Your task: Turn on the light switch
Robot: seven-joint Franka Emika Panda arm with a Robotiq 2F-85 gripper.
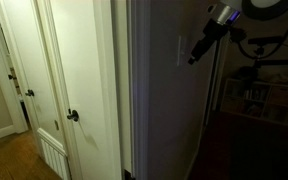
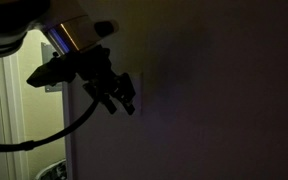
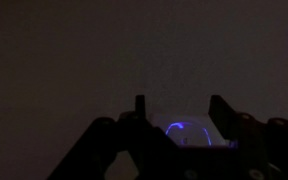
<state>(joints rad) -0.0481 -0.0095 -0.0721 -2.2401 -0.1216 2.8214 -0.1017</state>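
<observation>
The room is dark. The light switch (image 1: 181, 50) is a small pale upright plate on the dim wall. In an exterior view it (image 2: 133, 88) shows partly behind the gripper's fingers. My gripper (image 1: 196, 55) is in front of the plate, its tips still a little short of the plate. It also shows in an exterior view (image 2: 120, 101). In the wrist view the gripper (image 3: 180, 108) has its two dark fingers apart and empty, facing the wall. A faint pale patch with a purple glow lies between them. The rocker's position cannot be made out.
A white panel door (image 1: 84, 80) with a dark round knob (image 1: 73, 116) stands left of the wall corner, with a lit doorway (image 1: 9, 80) beyond. A shelf with clutter (image 1: 254, 95) stands at the right. A black cable (image 2: 44, 140) hangs from the arm.
</observation>
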